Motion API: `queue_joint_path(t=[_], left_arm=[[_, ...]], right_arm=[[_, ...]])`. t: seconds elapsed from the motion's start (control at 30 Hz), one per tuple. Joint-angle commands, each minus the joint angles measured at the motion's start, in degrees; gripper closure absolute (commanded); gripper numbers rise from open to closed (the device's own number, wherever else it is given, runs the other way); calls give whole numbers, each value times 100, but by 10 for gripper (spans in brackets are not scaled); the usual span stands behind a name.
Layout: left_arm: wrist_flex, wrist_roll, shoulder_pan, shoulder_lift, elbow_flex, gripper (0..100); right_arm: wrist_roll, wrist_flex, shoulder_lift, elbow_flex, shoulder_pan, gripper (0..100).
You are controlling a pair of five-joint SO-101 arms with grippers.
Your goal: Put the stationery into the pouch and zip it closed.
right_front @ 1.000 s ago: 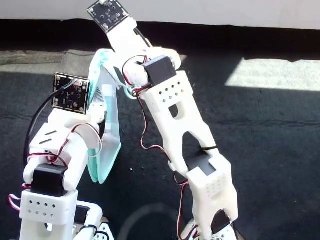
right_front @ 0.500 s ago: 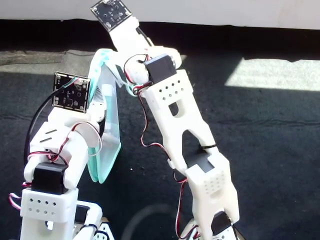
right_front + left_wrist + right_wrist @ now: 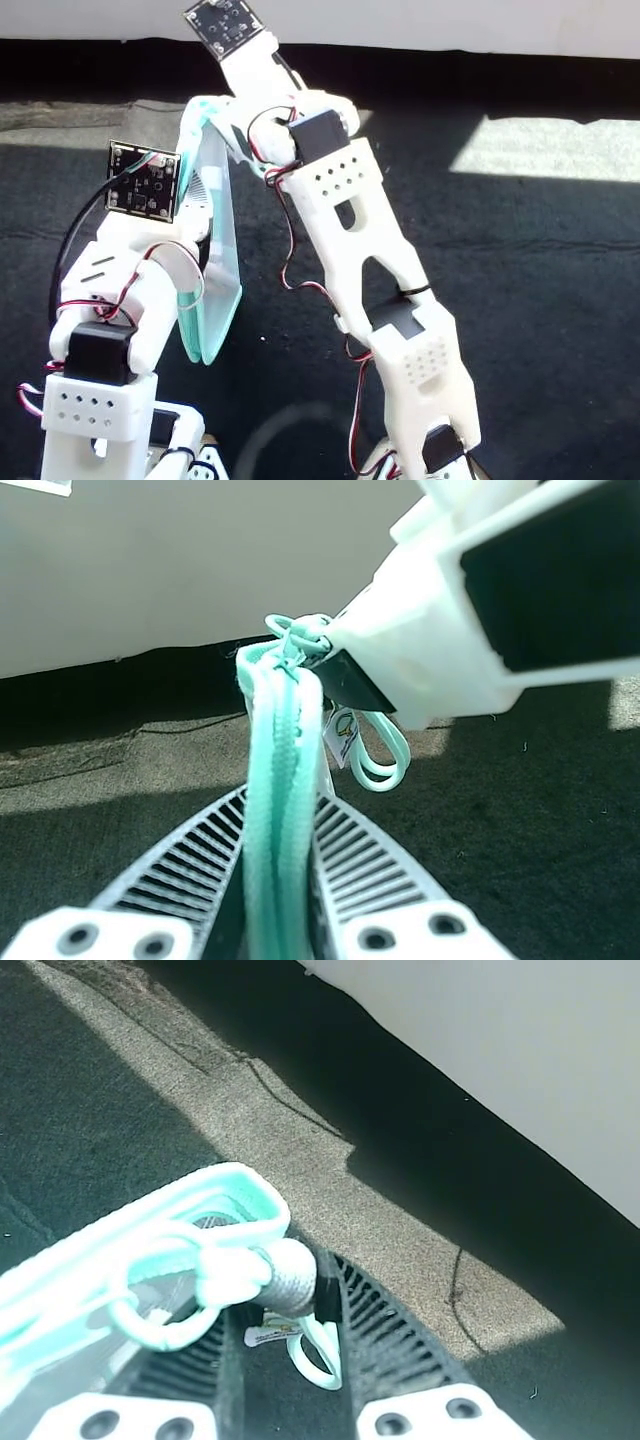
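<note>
— One pouch [image 3: 215, 250]?
— One, mint, held on edge left of centre, the dark counter [image 3: 520, 300] beneath it.
— Two pincers?
— Two. Nearest, at lower left, the left pincer [image 3: 282, 810] is clamped on its zipper edge. Farther up, the right pincer [image 3: 300, 1290] pinches the zipper pull [image 3: 285, 1278] at the pouch's top end.

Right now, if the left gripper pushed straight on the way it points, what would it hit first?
Clamped on the pouch, the left gripper points along its zipper edge; next in line is the right gripper at the zipper pull, though the gap is hard to judge.
</note>
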Motion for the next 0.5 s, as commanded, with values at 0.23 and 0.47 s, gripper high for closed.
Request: queue_joint_path(t=[0.23, 0.47], left_arm=[[62, -18, -101, -127, -409, 990], [62, -18, -75, -127, -409, 990]], right_arm=[[18, -321, 620, 22, 971, 992], [9, -567, 875, 22, 1147, 992]])
